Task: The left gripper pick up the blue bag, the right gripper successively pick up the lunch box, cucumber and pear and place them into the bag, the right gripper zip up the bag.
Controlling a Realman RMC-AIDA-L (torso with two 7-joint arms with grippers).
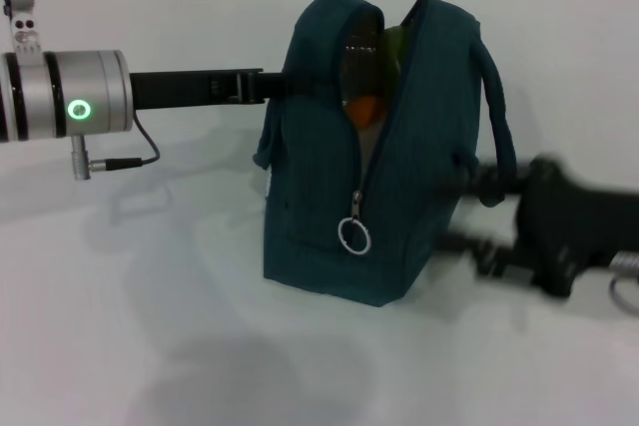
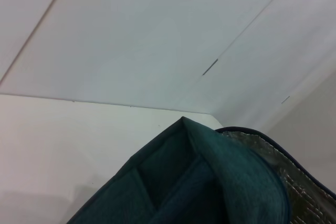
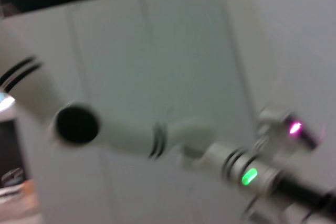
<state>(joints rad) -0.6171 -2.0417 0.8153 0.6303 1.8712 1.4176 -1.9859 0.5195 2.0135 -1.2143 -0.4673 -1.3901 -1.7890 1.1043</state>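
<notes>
The blue bag (image 1: 329, 207) stands upright mid-table with its zipper open; the ring pull (image 1: 354, 234) hangs low on the near face. Inside the opening show the orange pear (image 1: 365, 108) and, above it, a bit of the green cucumber (image 1: 396, 42). The lunch box is hidden. My left gripper (image 1: 268, 85) reaches in from the left and is shut on the bag's upper left edge. The left wrist view shows the bag's fabric (image 2: 199, 182) and silver lining (image 2: 302, 182) up close. My right gripper (image 1: 471, 216) is blurred, open and empty, just right of the bag by its handle (image 1: 494, 117).
The white table (image 1: 150, 326) carries the bag alone. A cable (image 1: 130, 159) hangs under the left arm's wrist. The right wrist view shows the left arm with its green light (image 3: 249, 176) against a pale wall.
</notes>
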